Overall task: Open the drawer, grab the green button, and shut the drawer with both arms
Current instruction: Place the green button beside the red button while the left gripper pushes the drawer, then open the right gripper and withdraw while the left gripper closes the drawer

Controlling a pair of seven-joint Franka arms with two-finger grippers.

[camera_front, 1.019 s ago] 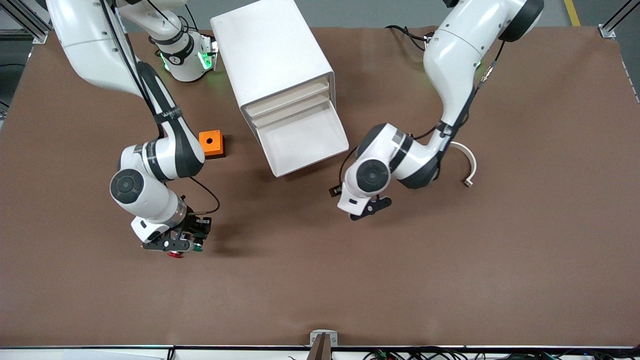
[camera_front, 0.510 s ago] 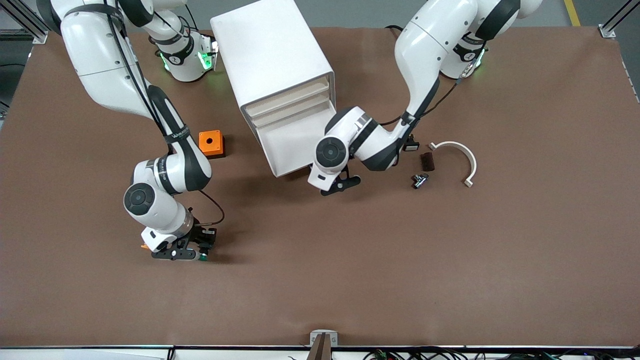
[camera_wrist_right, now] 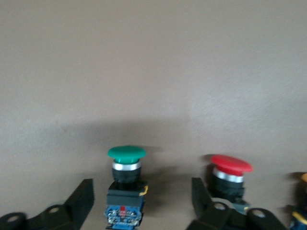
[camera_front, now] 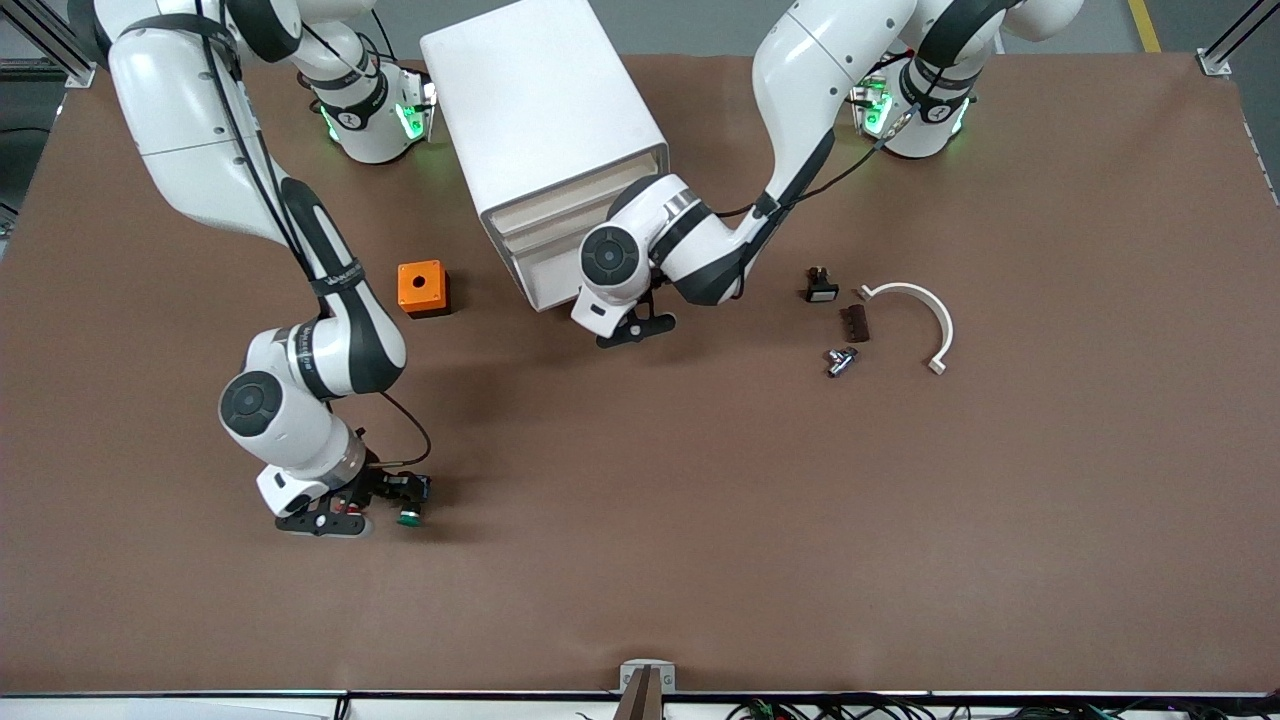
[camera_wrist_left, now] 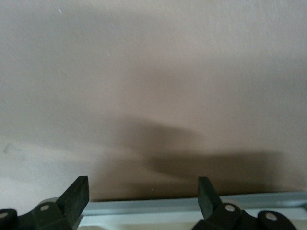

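Observation:
The white cabinet [camera_front: 545,110] stands near the robots' bases. Its third drawer [camera_front: 547,285] sticks out a little. My left gripper [camera_front: 637,328] is open at the drawer's front. In the left wrist view the drawer's pale edge [camera_wrist_left: 192,211] lies between the open fingers of the left gripper [camera_wrist_left: 142,188]. The green-capped button [camera_front: 408,517] lies on the table beside my right gripper [camera_front: 372,508], toward the right arm's end. In the right wrist view the button [camera_wrist_right: 125,187] lies between the spread fingers of the right gripper [camera_wrist_right: 142,191], untouched by them.
A red-capped button [camera_wrist_right: 231,172] and an orange-capped one [camera_wrist_right: 302,203] lie beside the green one. An orange box [camera_front: 422,287] sits beside the cabinet. A white curved piece [camera_front: 925,310], a black part [camera_front: 820,285], a brown piece [camera_front: 853,322] and a metal piece [camera_front: 840,360] lie toward the left arm's end.
My left arm has swung to the drawer's front and the drawer has gone from far out to nearly in. My right gripper has shifted slightly beside the green button.

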